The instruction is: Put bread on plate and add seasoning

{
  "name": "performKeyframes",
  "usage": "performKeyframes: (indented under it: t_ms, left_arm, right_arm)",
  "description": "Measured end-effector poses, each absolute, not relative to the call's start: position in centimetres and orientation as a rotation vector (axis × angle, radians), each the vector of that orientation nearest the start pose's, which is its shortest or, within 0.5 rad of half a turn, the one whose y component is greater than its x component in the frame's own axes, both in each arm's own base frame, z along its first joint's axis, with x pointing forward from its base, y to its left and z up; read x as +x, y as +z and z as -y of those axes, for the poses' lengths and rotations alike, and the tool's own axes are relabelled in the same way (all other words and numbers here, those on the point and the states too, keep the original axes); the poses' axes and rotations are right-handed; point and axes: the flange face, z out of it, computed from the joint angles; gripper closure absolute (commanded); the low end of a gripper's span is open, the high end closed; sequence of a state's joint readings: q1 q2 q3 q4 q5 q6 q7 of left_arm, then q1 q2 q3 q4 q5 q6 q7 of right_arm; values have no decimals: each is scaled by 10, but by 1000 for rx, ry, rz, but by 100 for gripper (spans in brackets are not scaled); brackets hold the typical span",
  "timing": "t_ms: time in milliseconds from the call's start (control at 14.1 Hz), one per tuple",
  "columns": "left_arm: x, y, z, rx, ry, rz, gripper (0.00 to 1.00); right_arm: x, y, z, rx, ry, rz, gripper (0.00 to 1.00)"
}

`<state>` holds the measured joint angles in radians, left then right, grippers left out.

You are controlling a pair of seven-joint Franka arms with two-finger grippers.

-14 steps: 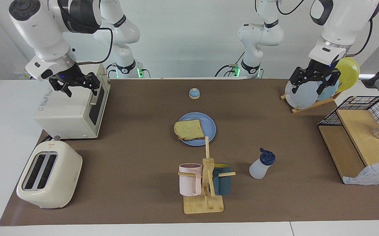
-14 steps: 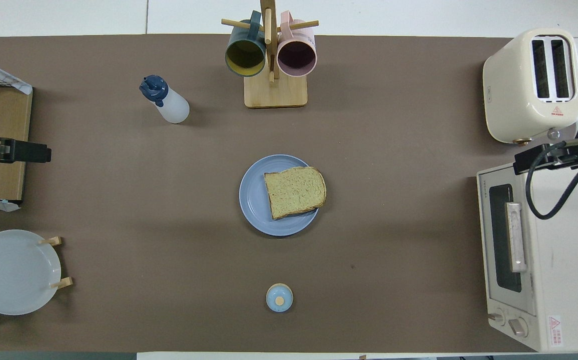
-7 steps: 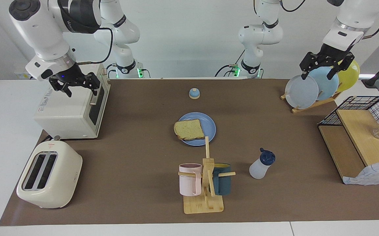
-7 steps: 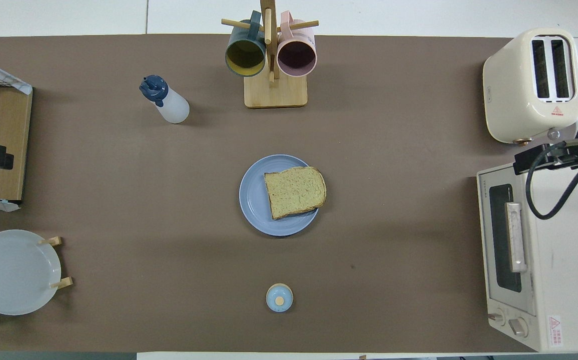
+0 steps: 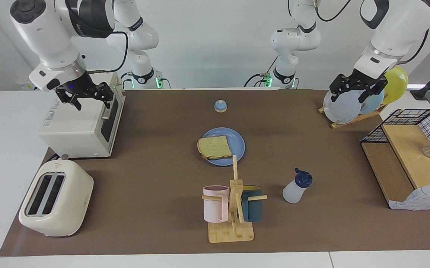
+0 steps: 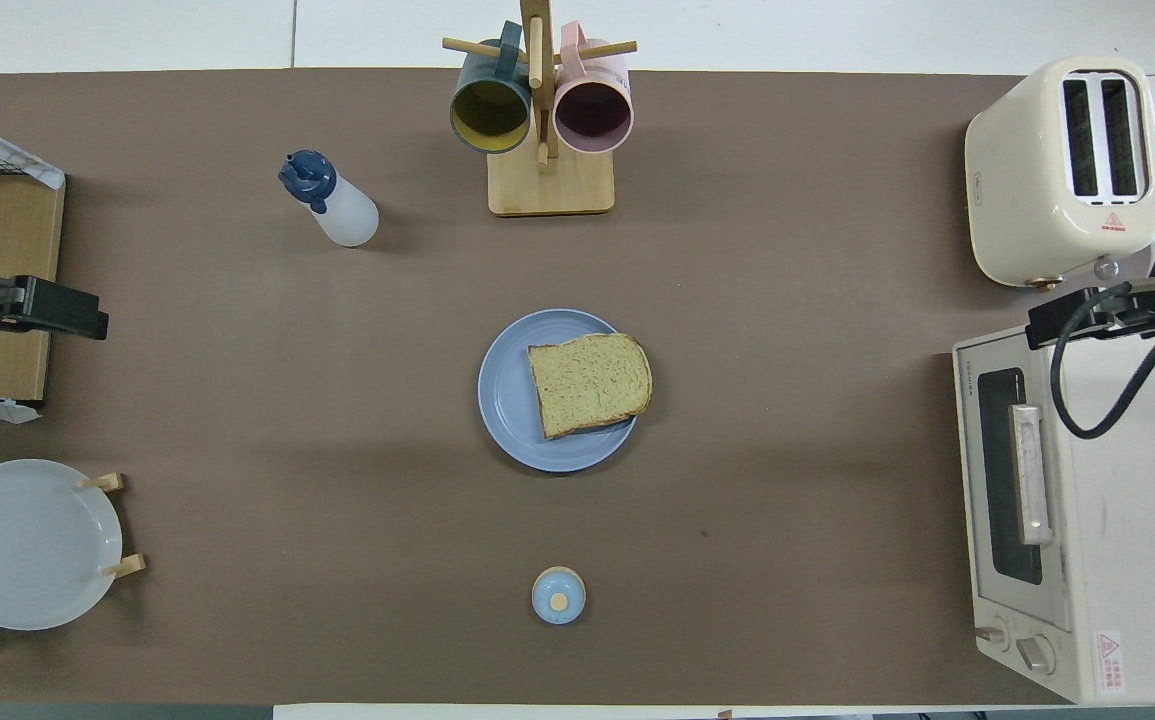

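Observation:
The bread (image 5: 215, 147) lies on the blue plate (image 5: 237, 143) in the middle of the table, one corner overhanging the rim toward the right arm's end; both also show in the overhead view, the bread (image 6: 589, 383) on the plate (image 6: 509, 395). The seasoning bottle (image 5: 296, 188) stands farther from the robots, toward the left arm's end, and shows in the overhead view (image 6: 332, 200). My left gripper (image 5: 350, 97) is open and empty in the air over the shelf. My right gripper (image 5: 92, 100) is open and empty over the toaster oven and waits.
A mug tree (image 5: 233, 208) with a pink and a dark green mug stands farther out than the plate. A small blue bell (image 5: 220, 106) sits nearer the robots. A toaster oven (image 5: 80, 123) and toaster (image 5: 56, 197) are at the right arm's end; a plate rack (image 5: 352, 106) and shelf (image 5: 404, 163) are at the left arm's.
My left gripper rose and drew back over the shelf half a second ago, then came back down to about where it was. The right arm, bread and bottle have not moved.

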<state>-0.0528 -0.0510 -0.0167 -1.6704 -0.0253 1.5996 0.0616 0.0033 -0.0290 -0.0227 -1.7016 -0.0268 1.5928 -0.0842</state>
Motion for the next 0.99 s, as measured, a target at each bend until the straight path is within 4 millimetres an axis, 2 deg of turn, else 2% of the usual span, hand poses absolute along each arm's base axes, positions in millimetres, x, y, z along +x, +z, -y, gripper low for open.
performKeyframes:
  t_ms: [142,355,993]
  left_arm:
    - [535,612,37,-3162,33,-196,0]
    - [532,630,32,-3163,25,-182,0]
    - [538,619,31,-3160,40,-240,0]
  right_arm:
    - [543,581,14,-3159,128,105,0]
    - [543,581,14,-3159,128,105,0]
    - [543,581,14,-3159,128,105,0]
